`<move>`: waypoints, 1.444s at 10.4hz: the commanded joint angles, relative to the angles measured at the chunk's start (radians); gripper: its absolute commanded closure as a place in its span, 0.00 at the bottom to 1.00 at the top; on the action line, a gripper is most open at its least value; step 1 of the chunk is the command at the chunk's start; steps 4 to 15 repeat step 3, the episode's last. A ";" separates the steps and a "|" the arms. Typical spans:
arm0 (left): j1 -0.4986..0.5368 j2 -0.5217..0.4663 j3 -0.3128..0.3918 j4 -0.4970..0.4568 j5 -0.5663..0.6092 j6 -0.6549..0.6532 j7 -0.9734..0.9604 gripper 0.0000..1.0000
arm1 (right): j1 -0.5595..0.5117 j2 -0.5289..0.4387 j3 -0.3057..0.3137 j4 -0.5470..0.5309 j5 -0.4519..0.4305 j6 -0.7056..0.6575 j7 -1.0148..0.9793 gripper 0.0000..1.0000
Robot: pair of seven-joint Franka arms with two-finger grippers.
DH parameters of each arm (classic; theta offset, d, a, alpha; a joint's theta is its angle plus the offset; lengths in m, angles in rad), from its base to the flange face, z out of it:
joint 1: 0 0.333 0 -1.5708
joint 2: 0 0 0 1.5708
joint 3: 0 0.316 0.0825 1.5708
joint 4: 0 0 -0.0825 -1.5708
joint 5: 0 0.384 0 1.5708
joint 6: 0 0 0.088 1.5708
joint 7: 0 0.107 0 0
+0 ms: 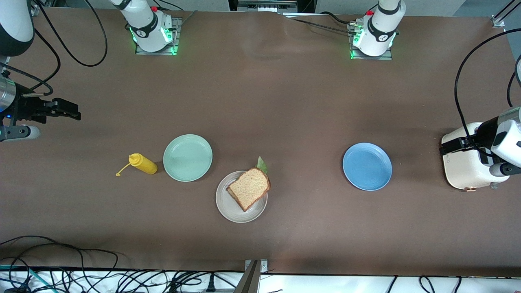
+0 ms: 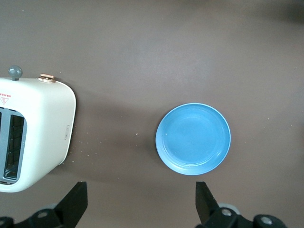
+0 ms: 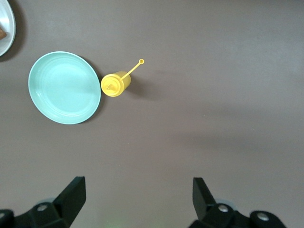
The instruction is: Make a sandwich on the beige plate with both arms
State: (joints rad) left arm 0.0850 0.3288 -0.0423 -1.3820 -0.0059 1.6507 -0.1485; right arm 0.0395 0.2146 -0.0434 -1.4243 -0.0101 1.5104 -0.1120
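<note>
Even overhead light, soft shadows beside the toaster (image 2: 33, 137) (sharp focus throughout).

right gripper (image 3: 137, 197) open, empty | mint plate (image 3: 64, 88) beside yellow bottle (image 3: 114, 84)

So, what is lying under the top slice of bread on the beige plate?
A green lettuce leaf pokes out from under the top slice of bread on the beige plate. The slice covers everything else, so no lower slice can be confirmed.
</note>
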 commanded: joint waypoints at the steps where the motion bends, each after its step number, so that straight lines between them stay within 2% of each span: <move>1: -0.013 -0.031 0.007 -0.034 -0.025 0.011 0.020 0.00 | -0.003 -0.012 0.005 0.002 -0.017 -0.013 0.022 0.00; 15: -0.011 -0.036 0.007 -0.031 -0.023 0.006 0.024 0.00 | -0.004 -0.012 0.003 0.001 -0.016 -0.015 0.025 0.00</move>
